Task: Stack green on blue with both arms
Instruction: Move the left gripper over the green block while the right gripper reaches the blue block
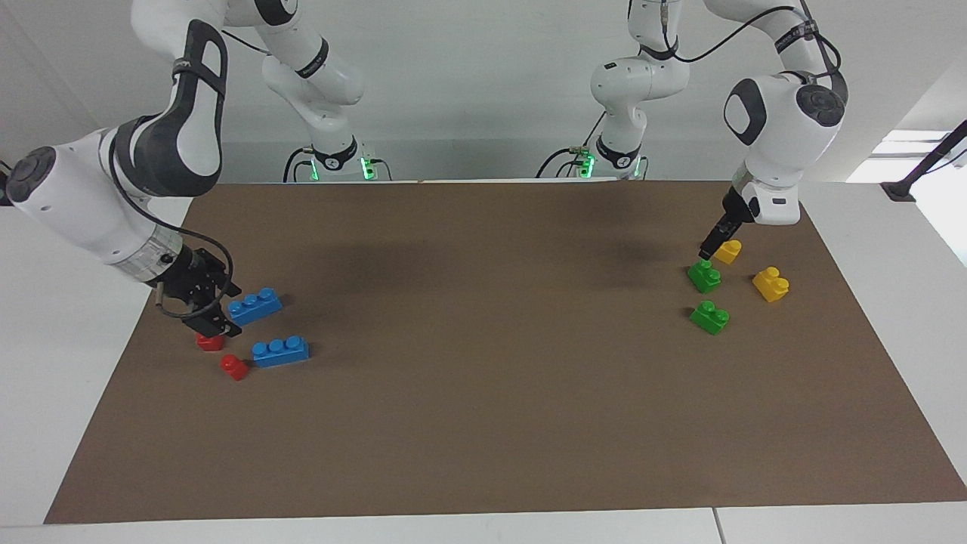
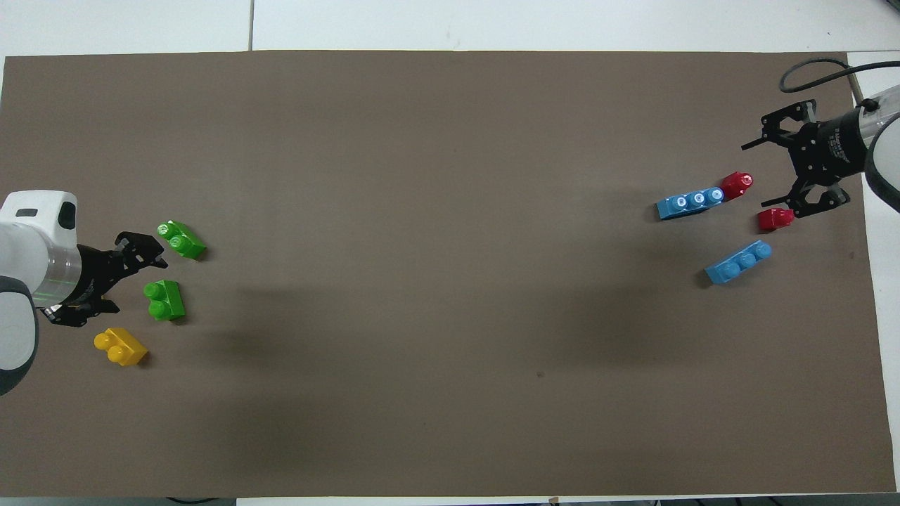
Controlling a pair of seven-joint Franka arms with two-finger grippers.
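We are in the approach step. Left gripper [image 1: 709,249], fingers apart, hangs over green [image 1: 704,276]; right gripper [image 1: 214,313], fingers apart, beside blue [image 1: 255,305], both at the mat's [image 1: 483,423] ends. Next: lower.

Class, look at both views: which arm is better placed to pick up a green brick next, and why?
Left. The left gripper, open, hangs right over the green brick at its end of the table. The right gripper is by the blue bricks, so probably not.
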